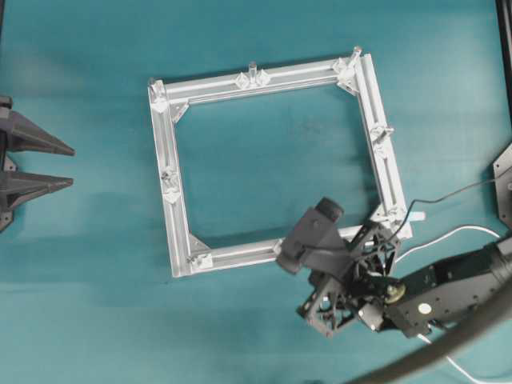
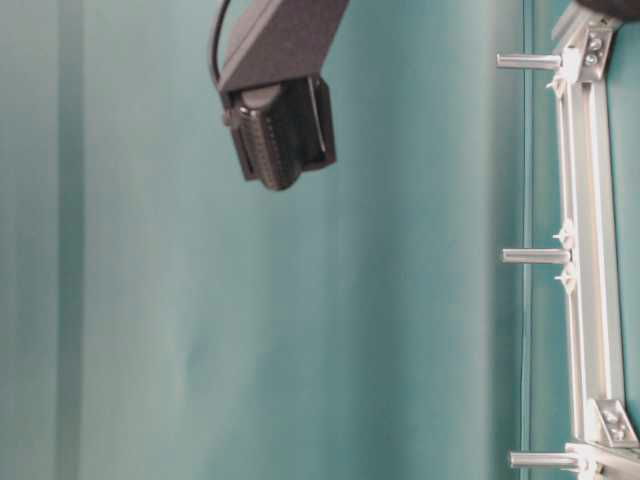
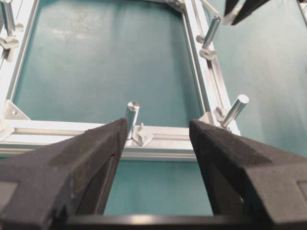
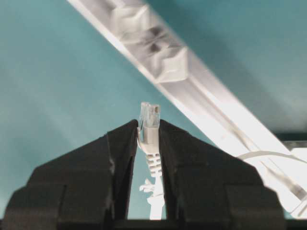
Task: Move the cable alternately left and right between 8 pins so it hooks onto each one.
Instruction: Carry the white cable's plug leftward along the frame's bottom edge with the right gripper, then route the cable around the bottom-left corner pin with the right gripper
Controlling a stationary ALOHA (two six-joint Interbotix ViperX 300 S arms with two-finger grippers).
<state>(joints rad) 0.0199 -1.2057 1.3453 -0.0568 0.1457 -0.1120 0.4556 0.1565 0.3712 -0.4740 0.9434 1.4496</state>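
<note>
Right gripper (image 4: 148, 132) clenching the cable (image 4: 152, 143) by its plug at the frame's (image 1: 272, 78) five o'clock corner.
Left gripper (image 3: 158, 132) is sitting released at nine o'clock, well apart; the pins (image 1: 252, 68) are ringing the frame, none hooked by cable.

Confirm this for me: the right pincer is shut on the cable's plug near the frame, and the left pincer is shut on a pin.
Wrong on the left pincer: its wrist view shows it open, holding nothing, with a pin beyond it. The right pincer is indeed shut on the cable at its plug, near the frame.
</note>
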